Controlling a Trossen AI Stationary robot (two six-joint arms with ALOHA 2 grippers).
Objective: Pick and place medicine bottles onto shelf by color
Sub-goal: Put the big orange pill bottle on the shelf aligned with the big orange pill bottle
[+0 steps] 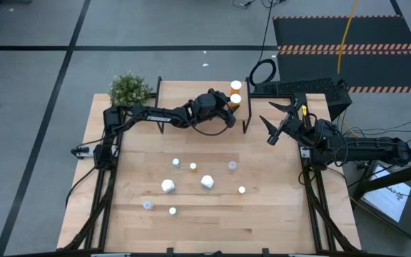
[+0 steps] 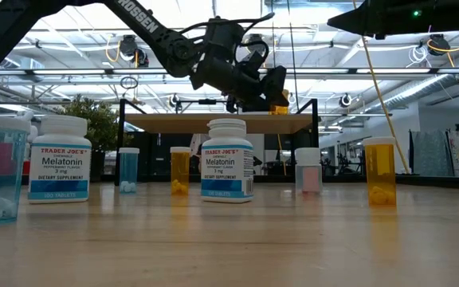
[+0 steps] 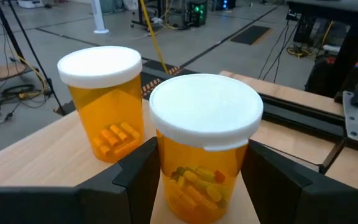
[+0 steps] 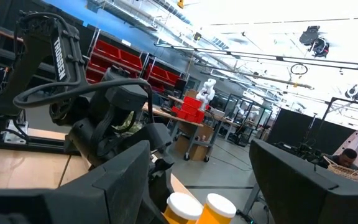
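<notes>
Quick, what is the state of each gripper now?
Left gripper: closed on an orange medicine bottle at the shelf, beside a second orange bottle.
Right gripper: open, holding nothing, off the table's right side.

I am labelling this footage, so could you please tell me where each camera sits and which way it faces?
High: overhead, straight down on the table; both arms show.
Low: tabletop height, facing the shelf; left arm above.
Left wrist: looks past its jaws, closed on an orange bottle on the shelf.
Right wrist: raised, faces the left arm.
Shared: both wrist views show the two orange bottles.
</notes>
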